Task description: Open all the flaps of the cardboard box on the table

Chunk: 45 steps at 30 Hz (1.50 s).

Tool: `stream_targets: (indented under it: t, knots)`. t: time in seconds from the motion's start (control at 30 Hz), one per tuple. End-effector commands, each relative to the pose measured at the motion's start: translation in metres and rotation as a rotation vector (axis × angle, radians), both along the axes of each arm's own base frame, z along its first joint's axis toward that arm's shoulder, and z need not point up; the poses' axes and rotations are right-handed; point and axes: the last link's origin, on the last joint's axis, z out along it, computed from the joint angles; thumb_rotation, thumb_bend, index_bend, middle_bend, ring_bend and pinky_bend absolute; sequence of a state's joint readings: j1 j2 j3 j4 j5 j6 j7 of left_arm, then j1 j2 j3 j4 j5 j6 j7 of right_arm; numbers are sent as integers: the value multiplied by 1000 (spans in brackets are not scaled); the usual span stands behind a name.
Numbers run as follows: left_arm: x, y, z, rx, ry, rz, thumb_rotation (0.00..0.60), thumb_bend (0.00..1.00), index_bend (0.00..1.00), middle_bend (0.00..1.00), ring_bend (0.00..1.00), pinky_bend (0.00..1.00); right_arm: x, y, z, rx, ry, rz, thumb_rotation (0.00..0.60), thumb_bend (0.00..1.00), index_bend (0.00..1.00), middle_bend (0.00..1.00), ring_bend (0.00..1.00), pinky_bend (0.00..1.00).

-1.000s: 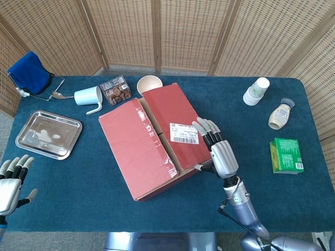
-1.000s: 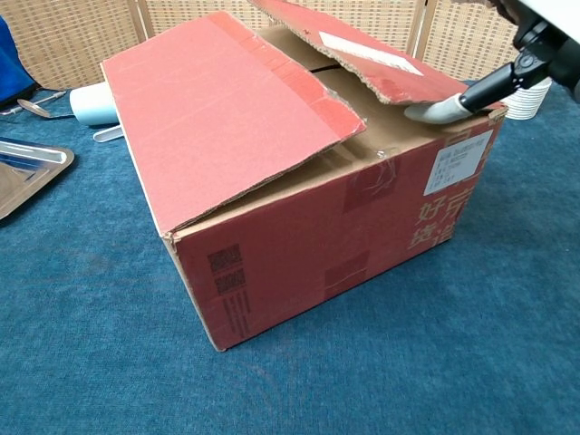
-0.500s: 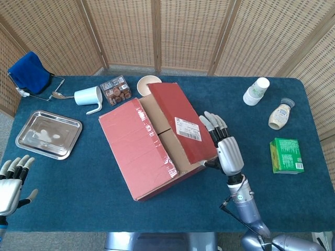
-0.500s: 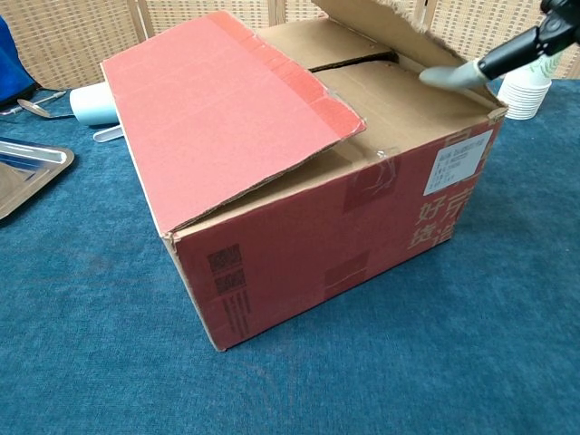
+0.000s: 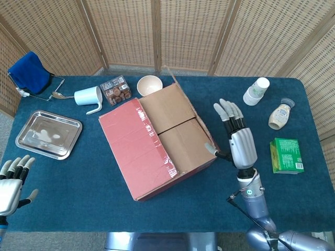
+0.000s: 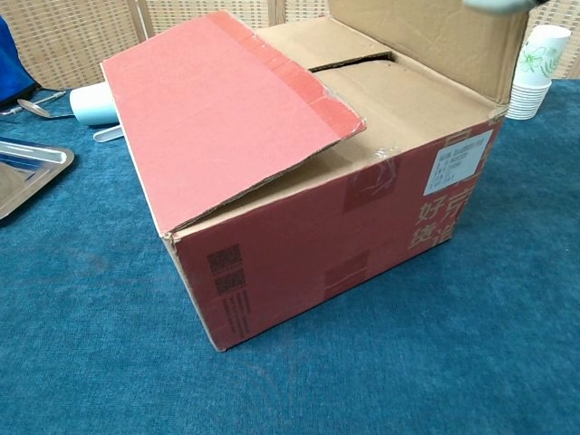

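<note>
The red cardboard box [image 5: 157,141] stands at the table's middle. Its left top flap [image 5: 133,144] lies shut, red side up, also seen in the chest view as the left flap [image 6: 217,100]. The right top flap [image 6: 426,41] stands upright with its brown inside showing. Two brown inner flaps [image 5: 175,125] lie flat and closed beneath. My right hand [image 5: 238,144] is just right of the box with fingers spread, and its thumb touches the raised flap's near end. My left hand [image 5: 11,183] hovers open at the table's front left corner, far from the box.
A steel tray [image 5: 48,134], white mug [image 5: 88,97], snack pack [image 5: 115,90] and bowl [image 5: 149,84] sit left of and behind the box. Stacked paper cups [image 5: 256,90], a bottle [image 5: 280,115] and a green carton [image 5: 286,155] stand to the right.
My right hand has swung the right top flap from nearly flat to upright, moving up and to the right. The inner flaps now show. The left hand stayed put.
</note>
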<state>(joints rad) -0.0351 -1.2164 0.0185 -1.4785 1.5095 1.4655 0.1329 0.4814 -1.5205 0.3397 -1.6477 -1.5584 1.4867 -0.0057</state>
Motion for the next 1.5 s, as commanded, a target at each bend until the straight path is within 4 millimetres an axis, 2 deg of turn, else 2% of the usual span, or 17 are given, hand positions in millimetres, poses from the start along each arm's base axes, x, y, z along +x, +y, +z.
stream_targets:
  t: [0.03,0.33,0.6,0.83,1.07,1.3,1.5]
  knots:
    - [0,0,0,-1,0,-1,600,134,40,0,0,0,0,-5,9,-44,38,-4,600,146,0,0,0,0]
    - [1,0,1,3,-3,-1,600,134,41,0,0,0,-5,-20,21,-182,192,-14,600,146,0,0,0,0]
    - [0,0,1,1,-4,2,600,133,40,0,0,0,-14,-25,26,-269,329,-16,600,139,0,0,0,0]
    - [0,0,1,2,-6,2,600,134,40,0,0,0,-23,-32,20,-298,504,1,600,138,0,0,0,0]
    - [1,0,1,2,-6,0,600,134,40,0,0,0,-34,-35,0,-281,677,38,600,141,0,0,0,0]
    - [2,0,1,3,-11,-1,600,134,40,0,0,0,-36,-32,-8,-256,707,48,600,135,0,0,0,0]
    - [3,0,5,11,-24,-4,600,134,40,0,0,0,-35,-19,6,-214,613,46,600,121,0,0,0,0]
